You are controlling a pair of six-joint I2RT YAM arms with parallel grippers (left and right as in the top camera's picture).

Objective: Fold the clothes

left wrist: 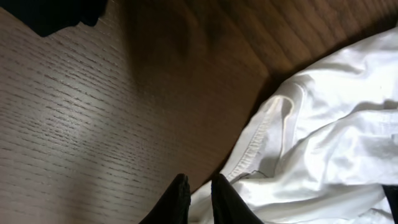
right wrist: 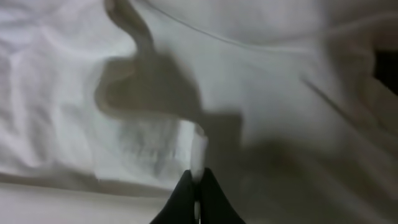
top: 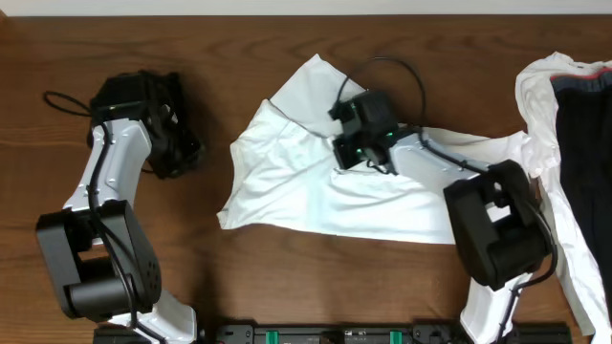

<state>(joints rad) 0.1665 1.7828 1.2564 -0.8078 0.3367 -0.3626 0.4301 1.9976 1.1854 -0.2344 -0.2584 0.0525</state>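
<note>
A white garment of the clothes lies crumpled and spread out in the middle of the wooden table. My right gripper is down on its upper middle, shut on a raised fold of the white cloth. In the right wrist view a thin ridge of fabric is pinched between the right gripper fingertips. My left gripper hovers over bare wood just left of the garment's left edge. In the left wrist view the left gripper is nearly shut with nothing in it. The garment's hemmed edge lies just beyond its tips.
More clothes are heaped at the right edge: a white piece with a black garment on it. The right arm's elbow stands over the garment's right end. Bare wood runs along the front.
</note>
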